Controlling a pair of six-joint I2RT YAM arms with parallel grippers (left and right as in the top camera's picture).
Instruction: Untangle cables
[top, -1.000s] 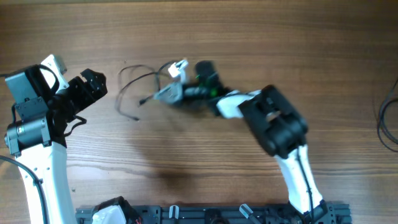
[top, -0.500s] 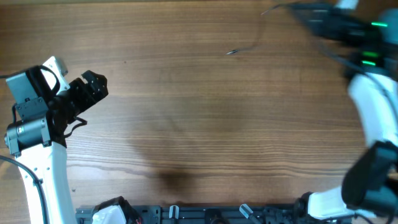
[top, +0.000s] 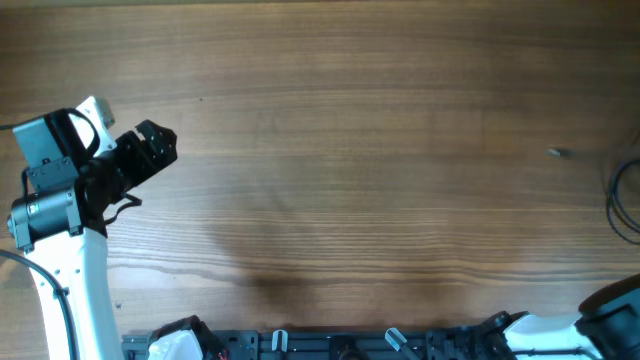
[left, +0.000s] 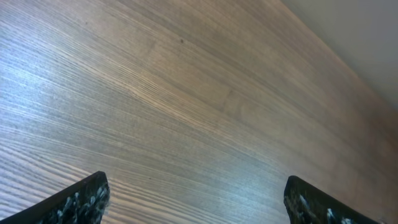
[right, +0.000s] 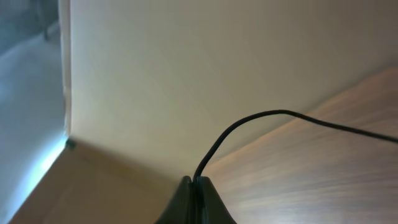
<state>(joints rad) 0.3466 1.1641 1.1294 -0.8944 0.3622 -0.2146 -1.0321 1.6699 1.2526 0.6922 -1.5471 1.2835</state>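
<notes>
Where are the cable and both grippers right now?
cable (right: 277, 112): right wrist view, top of its arch.
right gripper (right: 194, 185): right wrist view, between its shut fingers, pinching the cable.
left gripper (left: 196, 190): left wrist view, midway between its open fingers.

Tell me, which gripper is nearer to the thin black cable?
Right. The right gripper is shut on the cable, pinching it between its tips. The left gripper hangs open over the table, no cable in its view.

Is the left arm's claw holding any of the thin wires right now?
No: in the left wrist view the left gripper has its fingers spread wide over the wooden table, with nothing between them.
</notes>
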